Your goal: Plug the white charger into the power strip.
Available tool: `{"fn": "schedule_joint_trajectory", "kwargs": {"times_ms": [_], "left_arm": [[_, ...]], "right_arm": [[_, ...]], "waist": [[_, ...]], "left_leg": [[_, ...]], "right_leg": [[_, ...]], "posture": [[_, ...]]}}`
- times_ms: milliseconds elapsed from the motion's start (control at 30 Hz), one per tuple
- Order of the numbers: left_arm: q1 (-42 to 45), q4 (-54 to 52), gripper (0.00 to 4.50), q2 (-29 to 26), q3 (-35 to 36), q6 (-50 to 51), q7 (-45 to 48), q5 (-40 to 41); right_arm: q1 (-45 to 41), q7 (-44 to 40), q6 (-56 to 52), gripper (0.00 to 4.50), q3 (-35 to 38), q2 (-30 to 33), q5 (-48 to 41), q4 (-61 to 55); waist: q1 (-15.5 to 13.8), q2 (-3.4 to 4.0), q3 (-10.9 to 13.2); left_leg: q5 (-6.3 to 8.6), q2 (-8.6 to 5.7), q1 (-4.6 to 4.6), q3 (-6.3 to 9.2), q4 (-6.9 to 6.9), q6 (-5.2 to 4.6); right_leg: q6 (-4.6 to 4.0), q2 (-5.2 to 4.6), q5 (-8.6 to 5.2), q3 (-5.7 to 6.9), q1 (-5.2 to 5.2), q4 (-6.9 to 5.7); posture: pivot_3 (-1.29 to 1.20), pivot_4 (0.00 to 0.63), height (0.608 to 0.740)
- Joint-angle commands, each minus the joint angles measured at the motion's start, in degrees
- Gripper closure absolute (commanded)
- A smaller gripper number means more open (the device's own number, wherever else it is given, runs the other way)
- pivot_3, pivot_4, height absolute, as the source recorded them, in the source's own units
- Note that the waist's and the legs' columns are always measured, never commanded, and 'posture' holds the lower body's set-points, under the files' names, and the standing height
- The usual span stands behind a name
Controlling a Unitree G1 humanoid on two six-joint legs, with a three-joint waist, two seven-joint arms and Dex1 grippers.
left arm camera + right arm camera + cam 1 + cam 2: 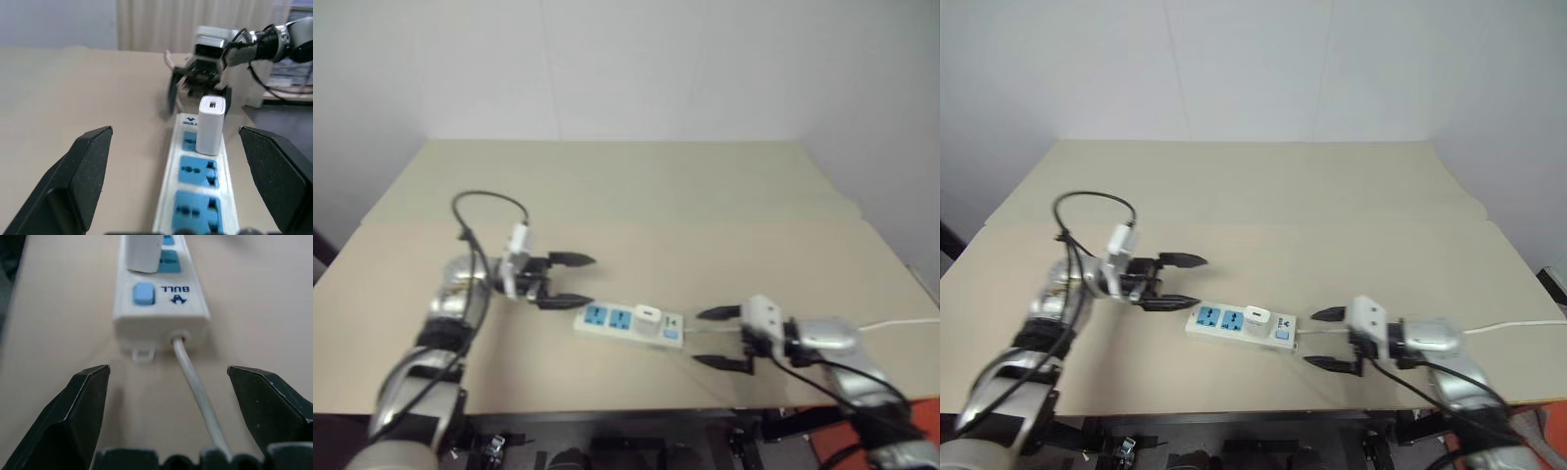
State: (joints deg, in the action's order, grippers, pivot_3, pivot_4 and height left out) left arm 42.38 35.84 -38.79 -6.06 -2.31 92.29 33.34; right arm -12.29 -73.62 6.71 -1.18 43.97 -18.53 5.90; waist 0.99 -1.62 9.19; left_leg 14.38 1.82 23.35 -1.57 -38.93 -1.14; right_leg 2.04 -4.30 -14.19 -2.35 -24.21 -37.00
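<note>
The tan table (pixel 636 186) spreads out under my arms. On it, near the front edge, lies the power strip (pixel 628 324), flat and lengthwise between my two grippers, its two free blue sockets toward my left and its switch end toward my right. My left gripper (pixel 570 280) hangs at about nine o'clock from the strip, pointing along it, with my fingers spread wide and holding nothing; the lower fingertip sits just beside the strip's end. My right gripper (pixel 717 338) waits at three o'clock from the strip, fingers just as wide and empty, near the switch end but apart from it. The strip's thin cord (pixel 195 387) runs out between those fingers. The white charger (pixel 211 125) stands upright in the socket nearest the switch (pixel 144 293), plugged in.
</note>
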Motion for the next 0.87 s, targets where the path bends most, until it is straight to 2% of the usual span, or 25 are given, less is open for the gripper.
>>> {"fn": "schedule_joint_trajectory", "kwargs": {"times_ms": [33,133,333,567,700,867], "left_arm": [[-2.9,-3.0,0.0,-7.6,1.9,-0.8,0.2,1.7],[-5.6,-2.1,0.0,-13.1,2.9,-1.6,0.2,2.5],[-10.9,-4.8,0.0,-18.0,3.9,-1.8,0.2,4.4],[-13.6,-7.8,0.0,-15.3,7.3,-1.4,0.1,1.7],[-15.0,-10.9,0.0,-14.3,9.3,4.6,-0.3,2.7],[-16.3,-12.7,0.0,-13.6,9.7,4.3,-0.4,1.7]], "right_arm": [[4.7,-4.8,-0.8,0.02,9.0,7.2,-6.4,-7.3],[9.2,-5.8,-1.1,0.02,14.8,11.3,-8.2,-9.5],[14.8,-5.0,-3.4,0.02,19.7,13.7,-8.8,-12.7],[18.0,-2.4,-7.1,0.02,21.7,12.9,-9.0,-15.3],[19.7,-1.1,-8.5,0.02,22.7,12.3,-9.5,-17.6],[20.4,-0.4,-9.2,0.02,23.3,12.2,-9.3,-18.2]], "waist": [[0.0,0.05,0.0],[-0.1,0.04,0.0],[-0.3,0.03,0.1],[-0.6,0.02,0.1],[-0.5,0.01,0.1],[-0.4,0.01,0.1]], "left_leg": [[0.0,0.01,-0.05,-0.01,0.01,0.0],[0.0,0.03,-0.19,-0.16,0.02,0.0],[0.0,0.04,-0.16,-0.35,0.01,0.01],[0.0,0.02,-0.12,-0.39,-0.01,0.01],[0.0,0.03,-0.11,-0.41,-0.01,0.01],[0.0,0.02,-0.13,-0.41,-0.01,0.01]], "right_leg": [[0.0,0.0,0.0,-0.02,0.02,0.01],[0.0,0.01,0.0,0.02,0.16,0.0],[-0.01,0.0,0.01,0.04,0.15,0.01],[-0.01,-0.03,0.01,0.05,0.14,0.01],[0.0,-0.01,0.01,0.04,0.12,0.01],[0.0,-0.01,0.01,0.02,0.13,0.01]], "posture": [[0.0,0.15,0.74],[0.0,0.15,0.74],[0.0,0.15,0.74],[0.0,0.15,0.74],[0.0,0.15,0.74],[0.0,0.15,0.74]]}}
